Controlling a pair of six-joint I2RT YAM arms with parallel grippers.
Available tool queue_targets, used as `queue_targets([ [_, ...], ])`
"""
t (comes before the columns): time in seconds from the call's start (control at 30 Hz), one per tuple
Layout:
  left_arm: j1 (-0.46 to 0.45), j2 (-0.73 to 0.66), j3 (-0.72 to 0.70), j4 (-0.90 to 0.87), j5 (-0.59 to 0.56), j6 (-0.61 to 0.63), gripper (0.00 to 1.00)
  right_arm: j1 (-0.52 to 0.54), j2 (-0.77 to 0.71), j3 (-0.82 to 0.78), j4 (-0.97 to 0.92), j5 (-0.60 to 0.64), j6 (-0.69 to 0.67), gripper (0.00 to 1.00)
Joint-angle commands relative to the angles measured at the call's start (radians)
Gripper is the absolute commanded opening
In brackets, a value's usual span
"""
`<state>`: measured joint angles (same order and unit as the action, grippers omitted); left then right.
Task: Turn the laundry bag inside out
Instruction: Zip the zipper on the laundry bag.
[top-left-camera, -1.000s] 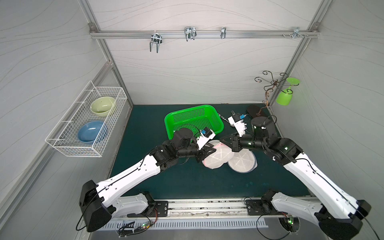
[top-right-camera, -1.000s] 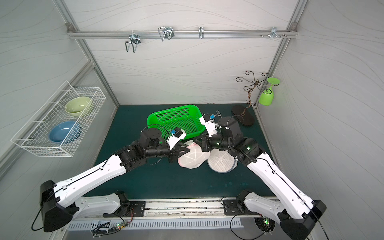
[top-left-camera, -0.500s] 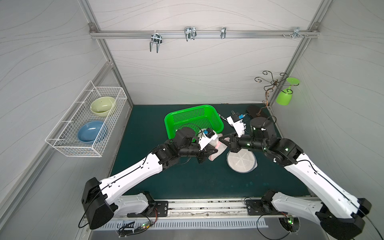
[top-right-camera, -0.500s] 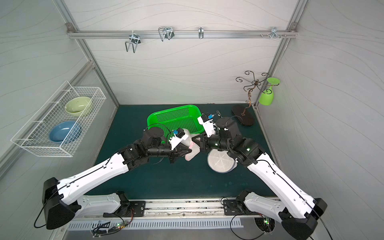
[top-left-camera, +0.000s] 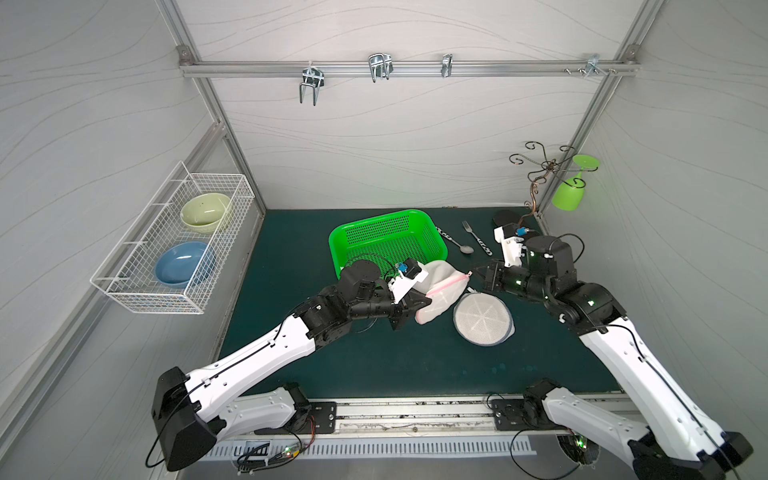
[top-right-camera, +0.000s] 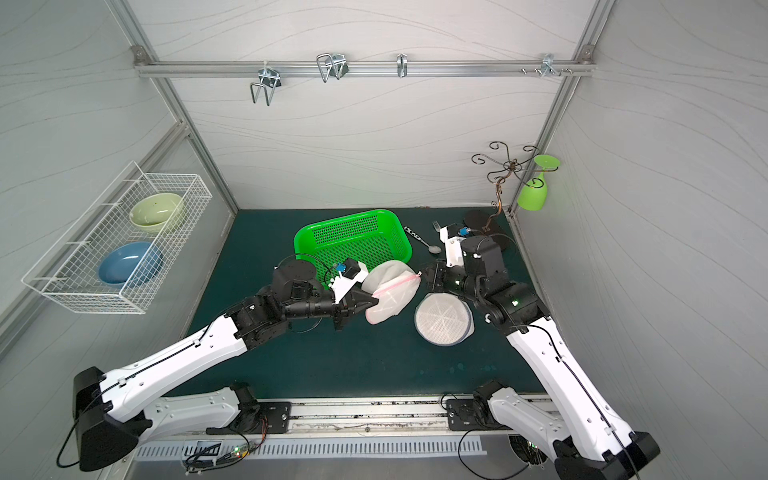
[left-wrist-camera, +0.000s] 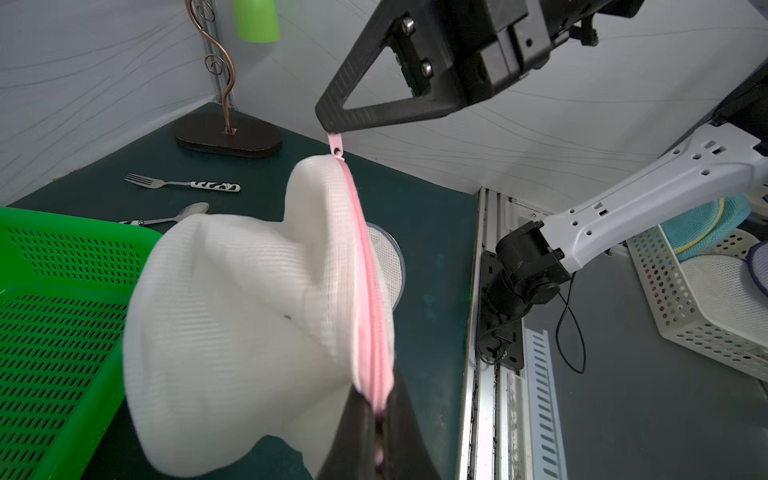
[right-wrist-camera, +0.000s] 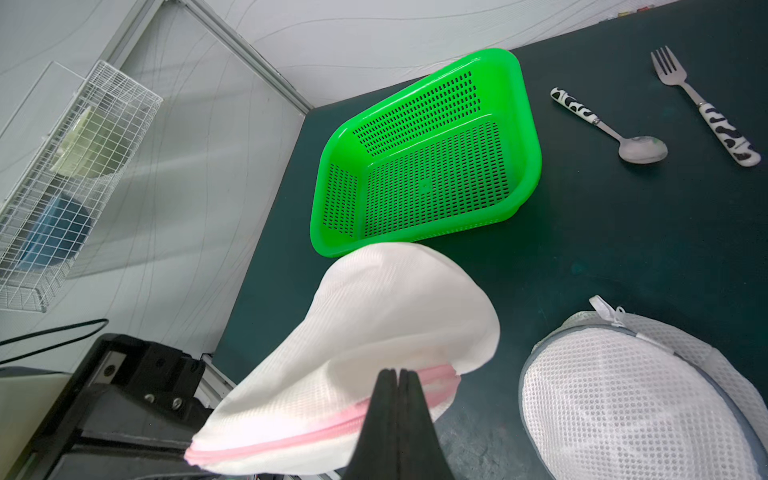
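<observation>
Barely begun: left pincer (left-wrist-camera: 376, 405) pinches the laundry bag (left-wrist-camera: 232, 316) at its closed zipper (left-wrist-camera: 365, 266), right pincer (right-wrist-camera: 398, 376) its pull tab (left-wrist-camera: 336, 144); unzipping, inverting remain.

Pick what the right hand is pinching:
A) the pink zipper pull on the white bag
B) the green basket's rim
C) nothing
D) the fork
A: in the left wrist view the right hand is shut on the pink zipper pull at the end of the white bag.

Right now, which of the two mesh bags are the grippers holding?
The pink-zippered bag, pinched between left gripper and right gripper; the grey-trimmed bag lies free on the mat.
</observation>
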<state>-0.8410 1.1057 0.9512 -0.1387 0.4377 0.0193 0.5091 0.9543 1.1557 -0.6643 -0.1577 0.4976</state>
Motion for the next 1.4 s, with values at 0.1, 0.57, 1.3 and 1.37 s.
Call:
queue_targets([
  [0.1,-0.004,-0.008,0.022,0.034,-0.043,-0.007,0.26,-0.008,-0.005,0.007,0.031,-0.063,-0.004,0.00],
  [0.57,-0.007,0.067,0.127,-0.052,-0.058,0.050,0.60,0.149,0.053,0.055,0.035,-0.127,-0.145,0.00],
  [1.3,-0.044,0.100,0.233,-0.161,-0.113,0.123,0.75,0.191,0.081,0.112,-0.071,0.037,-0.288,0.00],
  [1.37,-0.044,0.114,0.238,-0.135,-0.098,0.099,0.74,0.206,0.084,0.111,-0.057,0.010,-0.287,0.00],
])
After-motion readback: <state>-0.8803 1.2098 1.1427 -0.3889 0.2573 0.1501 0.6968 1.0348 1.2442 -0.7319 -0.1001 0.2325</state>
